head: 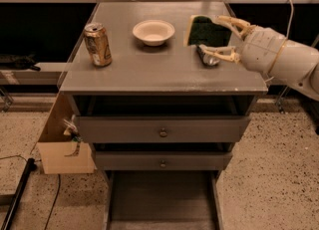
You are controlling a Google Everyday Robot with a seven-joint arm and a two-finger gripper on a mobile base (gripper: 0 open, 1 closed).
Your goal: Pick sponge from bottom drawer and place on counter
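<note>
Sponge point(203, 30) is held above the counter point(149, 72), far right corner, green face toward the camera with the pale yellow foam edge showing on its left side, so it reads as upright, not lying flat. Gripper point(213, 38) comes in from the right above the counter with its fingers closed on the sponge, one along the sponge's back right corner and the other at its near edge. The gripper is shut, so I judge it pinches the pad rather than straddles it. Bottom drawer point(162, 194) is pulled out below the two knobbed fronts, with nothing showing in the tray, which fits the sponge having been lifted from there. The drop spot makes sense: well apart from the bowl point(153, 31) and the can point(98, 44), so neither gets bumped. By my read the placing is not yet done, and what's left is setting the pad down and backing the arm off without dragging it.
</note>
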